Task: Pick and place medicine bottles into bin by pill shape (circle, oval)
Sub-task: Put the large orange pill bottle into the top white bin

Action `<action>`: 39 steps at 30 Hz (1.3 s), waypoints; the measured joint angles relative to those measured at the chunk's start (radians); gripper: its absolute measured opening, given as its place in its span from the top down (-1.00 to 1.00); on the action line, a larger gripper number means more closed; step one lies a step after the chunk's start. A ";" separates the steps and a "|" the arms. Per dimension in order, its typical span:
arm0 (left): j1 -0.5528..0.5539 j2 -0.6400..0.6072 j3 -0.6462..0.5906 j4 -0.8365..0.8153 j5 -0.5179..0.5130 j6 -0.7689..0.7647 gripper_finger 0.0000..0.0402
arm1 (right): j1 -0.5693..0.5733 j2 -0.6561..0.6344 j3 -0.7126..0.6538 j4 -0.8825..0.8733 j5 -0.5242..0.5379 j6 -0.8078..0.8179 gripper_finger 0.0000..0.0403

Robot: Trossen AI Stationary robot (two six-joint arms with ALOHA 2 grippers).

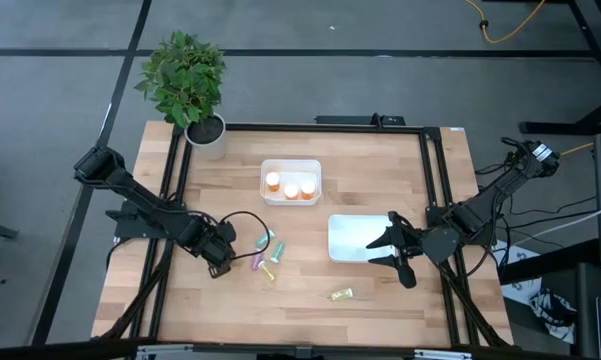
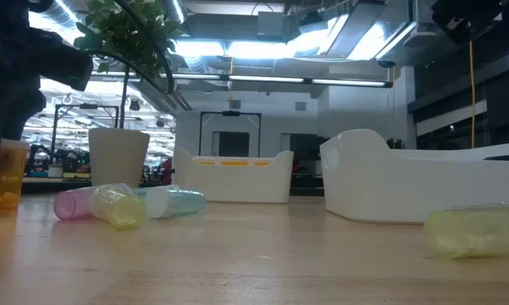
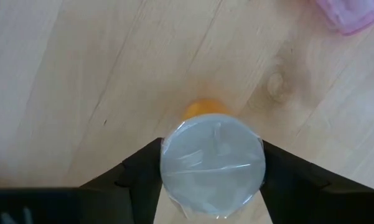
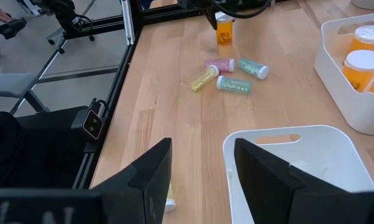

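Orange bottle [image 3: 202,112], round white cap [image 3: 212,165], upright

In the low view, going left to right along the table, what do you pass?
Orange bottle → plant pot → pile of pastel bottles → far white bin → near white bin → yellow bottle.

I see an orange bottle [image 2: 2,176] upright at the table's [image 2: 237,254] left edge, pink [image 2: 74,203], yellow [image 2: 118,206] and teal bottles [image 2: 176,202] lying clustered, two white bins [image 2: 233,176] behind, a yellow-green bottle [image 2: 478,231] lying right
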 joint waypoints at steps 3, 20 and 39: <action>0.000 -0.001 0.001 0.000 -0.001 0.000 -0.01 | 0.000 0.000 0.000 0.000 0.000 0.000 0.13; 0.000 -0.001 0.005 0.009 0.001 -0.001 0.01 | 0.000 0.000 0.000 -0.006 0.000 0.053 0.13; 0.376 0.001 0.336 -0.102 0.004 0.290 0.01 | 0.000 0.000 0.000 -0.007 -0.007 0.045 0.13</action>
